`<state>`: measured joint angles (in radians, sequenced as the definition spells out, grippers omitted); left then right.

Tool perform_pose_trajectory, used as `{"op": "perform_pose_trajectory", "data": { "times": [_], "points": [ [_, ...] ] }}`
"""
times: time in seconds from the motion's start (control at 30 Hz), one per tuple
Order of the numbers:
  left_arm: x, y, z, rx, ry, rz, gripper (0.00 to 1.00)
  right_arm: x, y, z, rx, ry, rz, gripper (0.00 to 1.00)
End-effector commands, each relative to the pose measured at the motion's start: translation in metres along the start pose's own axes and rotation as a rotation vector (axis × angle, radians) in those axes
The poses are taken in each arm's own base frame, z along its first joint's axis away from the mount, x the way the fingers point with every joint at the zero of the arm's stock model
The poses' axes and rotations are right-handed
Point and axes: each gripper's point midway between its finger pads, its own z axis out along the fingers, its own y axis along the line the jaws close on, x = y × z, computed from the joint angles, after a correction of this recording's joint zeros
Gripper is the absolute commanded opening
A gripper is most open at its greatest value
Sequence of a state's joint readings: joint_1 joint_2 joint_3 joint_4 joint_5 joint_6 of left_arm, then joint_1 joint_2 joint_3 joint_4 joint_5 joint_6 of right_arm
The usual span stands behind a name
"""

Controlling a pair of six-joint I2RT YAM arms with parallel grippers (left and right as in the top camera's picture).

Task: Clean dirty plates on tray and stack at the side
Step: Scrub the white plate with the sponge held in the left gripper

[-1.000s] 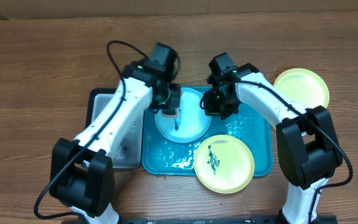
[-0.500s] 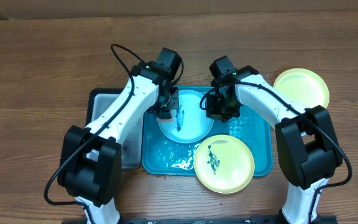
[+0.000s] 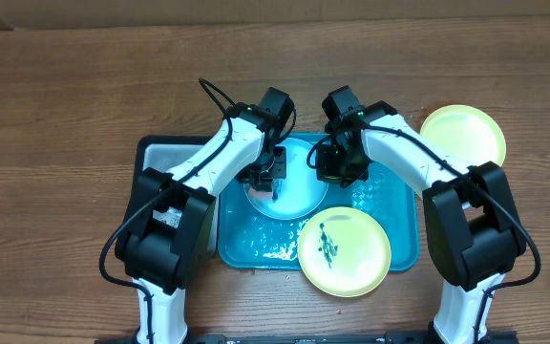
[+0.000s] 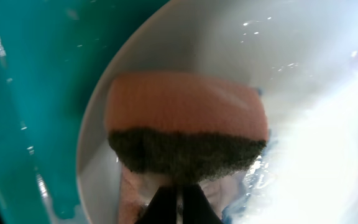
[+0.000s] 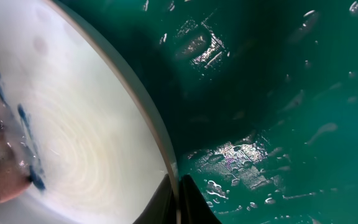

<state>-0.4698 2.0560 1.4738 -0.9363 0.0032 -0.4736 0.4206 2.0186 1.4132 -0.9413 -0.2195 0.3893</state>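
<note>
The light blue plate (image 3: 294,191) lies in the turquoise tray (image 3: 394,215). My left gripper (image 3: 267,179) is shut on an orange sponge (image 4: 185,118) with a dark scouring side, pressed onto that plate (image 4: 241,43). In the left wrist view the left gripper (image 4: 179,202) pinches the sponge from below. My right gripper (image 3: 331,168) is shut on the plate's right rim (image 5: 160,140), as the right wrist view shows at the fingertips (image 5: 179,200). Dark blue smears (image 5: 27,134) run beside the sponge. A yellow-green plate (image 3: 344,250) with a dark green smear rests on the tray's front edge.
A clean yellow-green plate (image 3: 462,136) sits on the wooden table right of the tray. A grey metal tray (image 3: 160,158) with a black rim lies left of the turquoise one, under my left arm. Water drops cover the tray floor (image 5: 278,93).
My left arm has come down, carrying the sponge onto the light blue plate. The right gripper has stayed on the plate's rim.
</note>
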Motion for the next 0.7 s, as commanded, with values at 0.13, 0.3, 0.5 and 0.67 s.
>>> {"op": "perform_pose_trajectory", "data": {
  "times": [0.13, 0.3, 0.5, 0.67],
  "points": [
    [0.026, -0.071, 0.018, 0.359, 0.174, 0.047, 0.04, 0.000, 0.003, -0.003, -0.015, -0.007, 0.003, 0.04],
    [0.030, -0.098, 0.008, 0.495, 0.196, 0.072, 0.04, 0.000, 0.003, -0.003, -0.015, -0.007, 0.003, 0.04],
    [0.042, -0.087, 0.011, 0.433, 0.232, 0.081, 0.04, 0.000, 0.005, -0.003, -0.022, -0.003, 0.003, 0.04],
    [0.054, -0.028, 0.024, 0.104, 0.250, 0.072, 0.04, 0.001, 0.007, -0.003, -0.035, 0.003, 0.002, 0.04]
  ]
}}
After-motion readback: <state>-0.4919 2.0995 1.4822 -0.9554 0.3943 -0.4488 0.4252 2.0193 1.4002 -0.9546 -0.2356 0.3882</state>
